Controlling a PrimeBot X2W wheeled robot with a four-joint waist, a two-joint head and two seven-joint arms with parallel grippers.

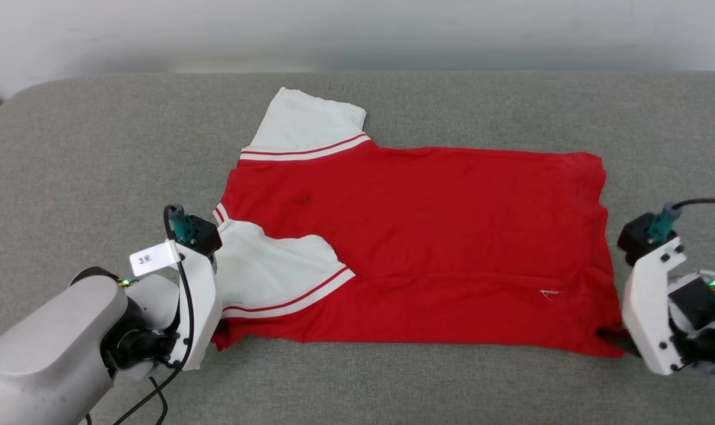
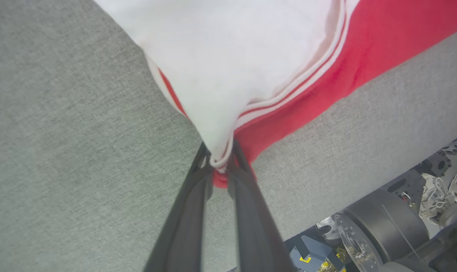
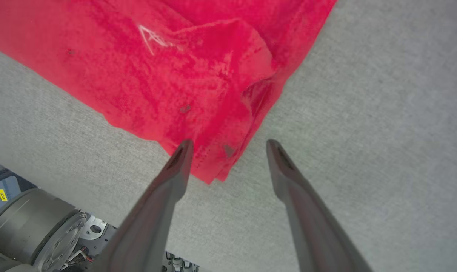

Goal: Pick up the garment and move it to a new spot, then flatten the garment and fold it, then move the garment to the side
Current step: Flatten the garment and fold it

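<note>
Taking both near corners to fold the red jersey (image 1: 416, 236).
Lower left, my left gripper (image 2: 220, 160) pinched the sleeve (image 1: 268, 271); lower right, my right gripper (image 3: 229, 146) sat spread at the hem corner (image 3: 213, 170).

- A grey fabric-covered surface (image 1: 97, 147) is carrying one red garment (image 1: 422, 236), which is lying spread flat between the two grippers.
- A white sleeve (image 1: 274, 271) is lying folded over the red body just beside the left gripper (image 2: 219, 158), its corner pinched between the fingers.
- The hem corner (image 3: 213, 166) is resting on the grey cloth between the parted fingers of the right gripper (image 3: 230, 145).
</note>
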